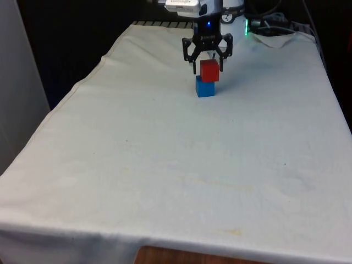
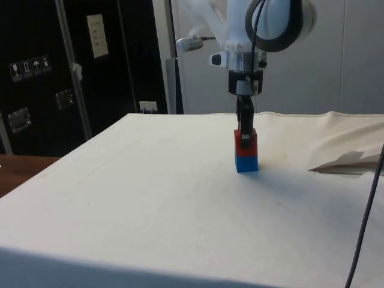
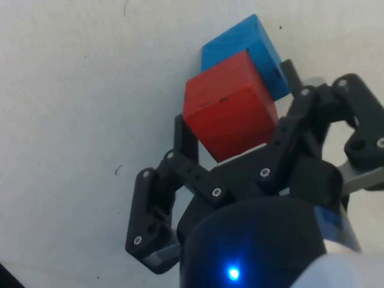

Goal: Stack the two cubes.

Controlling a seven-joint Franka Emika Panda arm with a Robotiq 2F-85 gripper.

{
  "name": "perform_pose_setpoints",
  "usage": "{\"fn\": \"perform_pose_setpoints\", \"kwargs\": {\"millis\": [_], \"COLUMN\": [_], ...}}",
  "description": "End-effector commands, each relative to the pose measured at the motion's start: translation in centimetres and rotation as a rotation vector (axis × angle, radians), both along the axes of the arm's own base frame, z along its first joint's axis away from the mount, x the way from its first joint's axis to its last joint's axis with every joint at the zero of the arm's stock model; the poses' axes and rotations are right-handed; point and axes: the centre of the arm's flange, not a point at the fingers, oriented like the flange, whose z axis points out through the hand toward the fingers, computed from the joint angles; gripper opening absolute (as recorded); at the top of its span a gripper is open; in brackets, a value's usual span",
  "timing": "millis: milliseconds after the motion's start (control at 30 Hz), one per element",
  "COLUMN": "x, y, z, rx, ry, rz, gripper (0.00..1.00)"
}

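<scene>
A red cube (image 1: 209,70) rests on a blue cube (image 1: 205,88) at the far end of the table, shifted a little toward the front view's right. My gripper (image 1: 208,70) hangs straight down over the stack, with one finger on each side of the red cube. The fingers are against the sides of the red cube, so the gripper is closed on it. In the side view the red cube (image 2: 245,140) sits on the blue cube (image 2: 246,162) under the gripper (image 2: 245,129). The wrist view has the red cube (image 3: 231,114) between the fingers (image 3: 185,135), with the blue cube (image 3: 252,42) beneath.
A rumpled fold of white cloth (image 1: 275,38) lies at the far right corner, also seen in the side view (image 2: 345,161). A black cable (image 2: 366,222) hangs at the side view's right edge. The white cloth (image 1: 165,165) stretches flat toward the near edge.
</scene>
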Motion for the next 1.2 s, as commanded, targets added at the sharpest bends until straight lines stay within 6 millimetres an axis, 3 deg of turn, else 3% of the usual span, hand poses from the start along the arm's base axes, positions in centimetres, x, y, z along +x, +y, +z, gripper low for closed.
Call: {"fn": "perform_pose_setpoints", "kwargs": {"millis": [0,100,200,433,1167], "x": [0.0,0.0,0.0,0.0,4.7], "y": [0.2,0.0,0.2,0.0,-0.3], "z": [0.1,0.0,0.1,0.0,4.4], "rx": [0.007,0.0,0.007,0.0,0.016], "ry": [-0.01,0.001,-0.01,0.0,-0.029], "rz": [-0.003,0.0,-0.004,0.0,-0.032], "gripper": [0.64,0.94,1.0,1.0,1.0]}}
